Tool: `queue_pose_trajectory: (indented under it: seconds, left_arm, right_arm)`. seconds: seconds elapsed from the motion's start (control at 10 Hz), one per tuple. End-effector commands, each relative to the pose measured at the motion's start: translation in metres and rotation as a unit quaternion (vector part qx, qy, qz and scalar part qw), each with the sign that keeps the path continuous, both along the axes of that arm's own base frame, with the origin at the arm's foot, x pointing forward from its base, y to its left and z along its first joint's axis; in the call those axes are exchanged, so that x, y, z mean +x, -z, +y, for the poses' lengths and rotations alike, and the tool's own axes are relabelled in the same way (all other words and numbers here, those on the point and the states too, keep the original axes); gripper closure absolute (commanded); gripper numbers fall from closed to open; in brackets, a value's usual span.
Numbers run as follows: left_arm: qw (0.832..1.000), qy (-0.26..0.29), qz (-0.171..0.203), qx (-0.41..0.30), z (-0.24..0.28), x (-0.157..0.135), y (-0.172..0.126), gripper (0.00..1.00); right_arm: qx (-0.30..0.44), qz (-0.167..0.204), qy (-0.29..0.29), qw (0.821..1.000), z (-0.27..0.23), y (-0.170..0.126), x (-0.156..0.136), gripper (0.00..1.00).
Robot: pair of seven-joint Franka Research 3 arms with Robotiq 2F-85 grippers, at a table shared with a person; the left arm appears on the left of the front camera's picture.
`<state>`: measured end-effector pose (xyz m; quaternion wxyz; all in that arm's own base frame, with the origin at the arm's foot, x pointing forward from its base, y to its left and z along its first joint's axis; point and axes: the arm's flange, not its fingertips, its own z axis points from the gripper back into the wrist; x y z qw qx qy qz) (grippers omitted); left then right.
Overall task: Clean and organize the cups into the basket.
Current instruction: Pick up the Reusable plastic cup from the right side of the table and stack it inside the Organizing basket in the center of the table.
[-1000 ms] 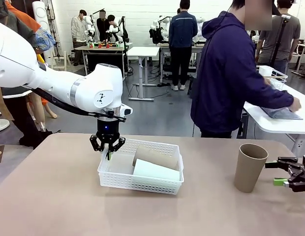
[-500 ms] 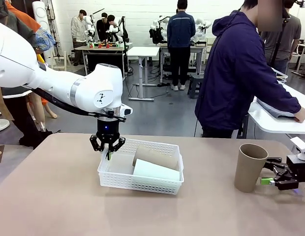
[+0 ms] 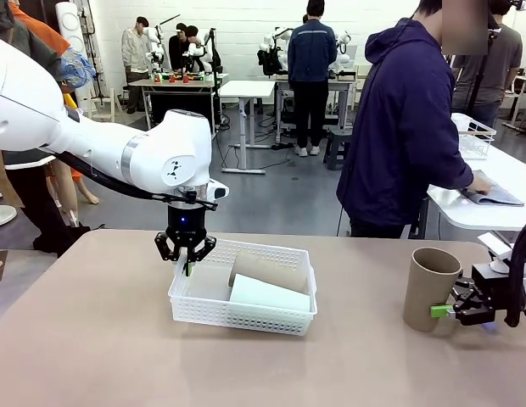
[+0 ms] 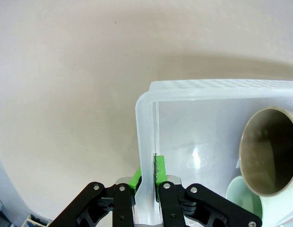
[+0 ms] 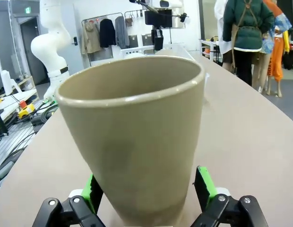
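The white lattice basket [image 3: 214, 310] sits mid-table. A tan cup [image 3: 265, 270] and a pale mint cup [image 3: 267, 296] lie on their sides in it. My left gripper [image 3: 187, 259] is shut on the basket's left wall. In the left wrist view the gripper [image 4: 147, 176] pinches that wall [image 4: 147, 123], with the tan cup [image 4: 267, 158] and the mint cup [image 4: 245, 201] inside. A second tan cup [image 3: 430, 288] stands upright at the right. My right gripper [image 3: 445, 310] is open, its green pads [image 5: 203, 185] on either side of this cup's [image 5: 137, 132] base.
A person in a dark hooded top [image 3: 407, 127] stands at the far right, turned away. Their hand rests on a grey cloth [image 3: 492, 193] on a white side table [image 3: 484, 216], which also holds a wire basket [image 3: 475, 136]. Bare tabletop lies between basket and upright cup.
My right gripper has slid left along the table until its open fingers flank the upright tan cup's base. The left gripper and basket have not moved. The person shifted at the side table.
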<state>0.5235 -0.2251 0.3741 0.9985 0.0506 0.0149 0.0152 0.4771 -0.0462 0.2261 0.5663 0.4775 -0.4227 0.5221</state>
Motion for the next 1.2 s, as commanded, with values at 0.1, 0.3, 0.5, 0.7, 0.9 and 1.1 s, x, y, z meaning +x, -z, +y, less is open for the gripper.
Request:
queue_pose_trajectory:
  seconds: [0.1,0.3,0.5,0.7,0.9,1.1]
  left_arm:
    - [1.000,0.000,-0.002,0.000,0.001,0.000,-0.002,1.00]
    - [1.000,0.000,-0.002,0.000,0.001,0.000,-0.002,1.00]
    - [1.000,0.000,-0.002,0.000,0.001,0.000,-0.002,1.00]
    - [1.000,0.000,-0.002,0.000,0.001,0.000,-0.002,1.00]
    - [1.000,0.000,-0.002,0.000,0.001,0.000,-0.002,1.00]
    - [1.000,0.000,-0.002,0.000,0.001,0.000,-0.002,1.00]
  right_arm:
    - [0.005,-0.006,-0.017,1.000,0.010,0.001,0.000,0.00]
    - [0.007,-0.009,-0.029,1.000,0.010,0.001,0.000,0.57]
    - [0.009,-0.012,-0.028,0.999,0.009,0.000,-0.003,1.00]
    - [0.007,-0.006,-0.019,1.000,0.010,-0.031,-0.018,1.00]
    - [0.000,0.022,0.007,1.000,0.022,-0.112,-0.041,1.00]
    - [0.005,0.004,0.040,0.999,0.037,-0.194,-0.059,1.00]
